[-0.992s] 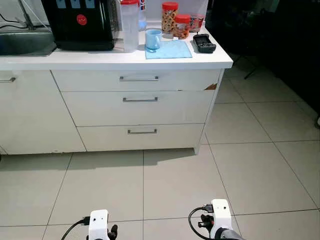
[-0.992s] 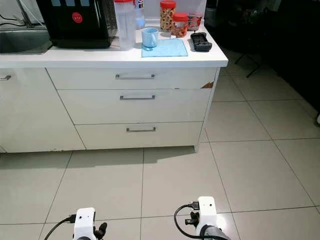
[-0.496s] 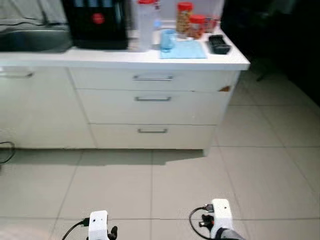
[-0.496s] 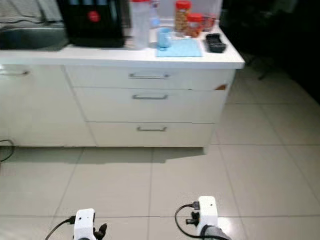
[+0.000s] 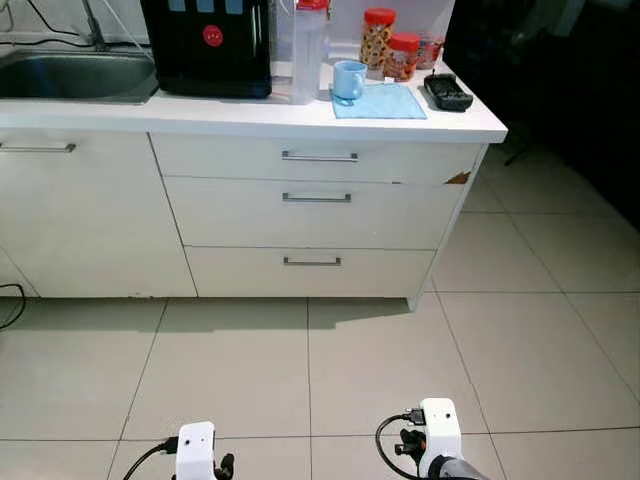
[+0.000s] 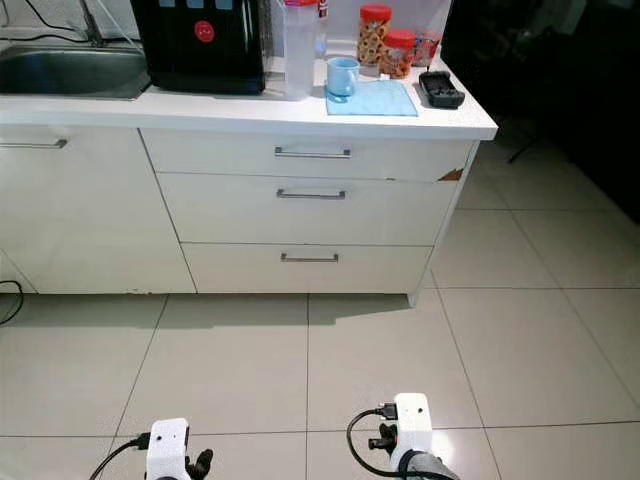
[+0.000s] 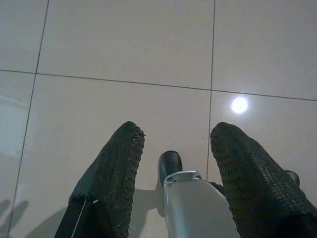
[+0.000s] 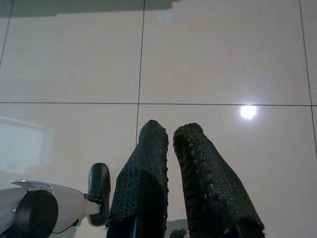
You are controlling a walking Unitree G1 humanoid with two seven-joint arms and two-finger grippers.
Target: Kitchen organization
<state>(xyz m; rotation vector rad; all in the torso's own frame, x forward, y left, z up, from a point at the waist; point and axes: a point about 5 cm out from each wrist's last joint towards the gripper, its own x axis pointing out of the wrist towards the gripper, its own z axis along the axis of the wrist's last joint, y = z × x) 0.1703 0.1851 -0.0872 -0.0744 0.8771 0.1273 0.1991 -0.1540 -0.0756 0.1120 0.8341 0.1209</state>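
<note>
1. The left hand (image 7: 173, 144) is hung idle over the floor, fingers spread apart, nothing held.
2. The right hand (image 8: 171, 144) is hung likewise, fingers nearly closed together, empty.
3. On the table (image 5: 250, 115), toward 12 o'clock, a blue cup (image 5: 348, 79) is stood on a blue cloth (image 5: 378, 101).
4. At 1 o'clock, two red-lidded jars (image 5: 390, 45) are seen; probably rigid, slippery and breakable, best gripped around the body.
</note>
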